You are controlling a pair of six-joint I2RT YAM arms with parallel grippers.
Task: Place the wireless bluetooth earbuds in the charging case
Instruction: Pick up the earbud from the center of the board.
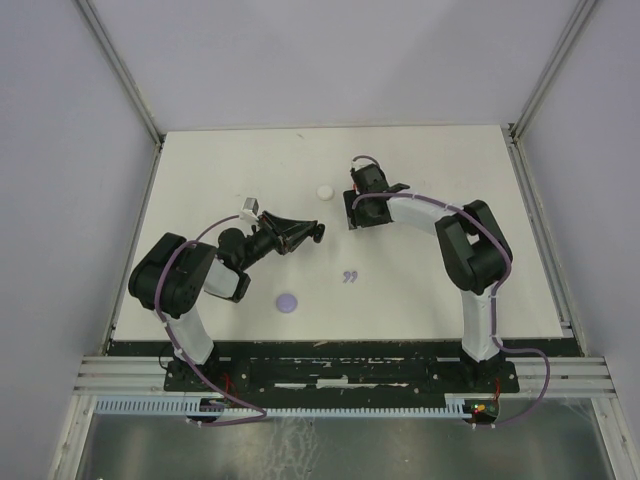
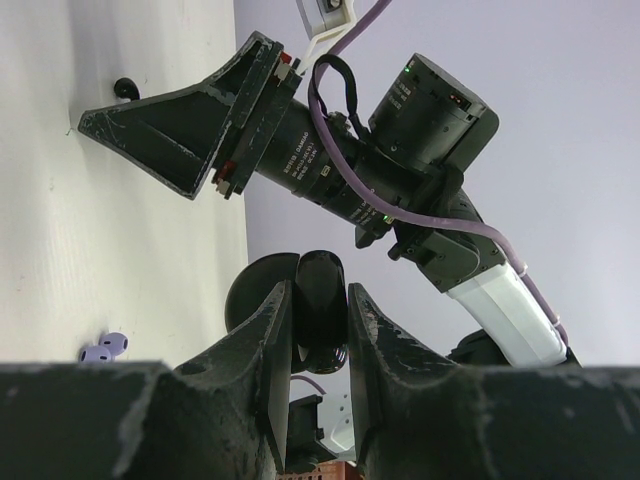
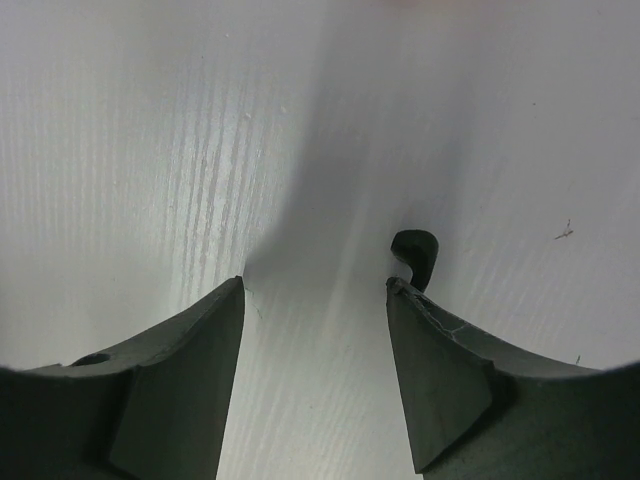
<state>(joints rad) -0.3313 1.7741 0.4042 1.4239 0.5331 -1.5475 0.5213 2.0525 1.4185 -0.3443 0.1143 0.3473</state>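
Nearest the arm bases, at about 7 o'clock on the white table [image 1: 220, 170], a flat round lavender disc [image 1: 288, 301] lies alone. It seems to play no part in the job. Just past it, toward 6 o'clock, the pair of tiny comma-shaped lavender earbuds [image 1: 350, 277] lie side by side on bare table, well apart from both grippers and apparently waiting their turn.

At 9 o'clock the left gripper [image 2: 320, 292] has its jaws clamped on the sides of the glossy black rounded charging case [image 2: 320, 325]. The gripper reaches sideways toward the other arm. I judge the case is held this way to keep it steady and within reach while the other arm brings an earbud to it. A second round black part shows at the case's 9 o'clock in the wrist view. Whether that is an open lid I cannot tell.

Farther on, at 1 o'clock, the right gripper [image 3: 315, 285] points down at the table, jaws well apart with nothing between them. The tiny glossy black earbud [image 3: 415, 252] lies on the table at the tip of one finger, at 2 o'clock in that wrist view. It is touching the finger or just beside it. The open stance looks like a line-up for a pick, but the bud sits off-centre, so the gripper would probably need to shift toward it. The bud is dark all over, a rounded head curling into a short stem.

Farthest out, near 12 o'clock, sits a small round white disc [image 1: 323, 192].
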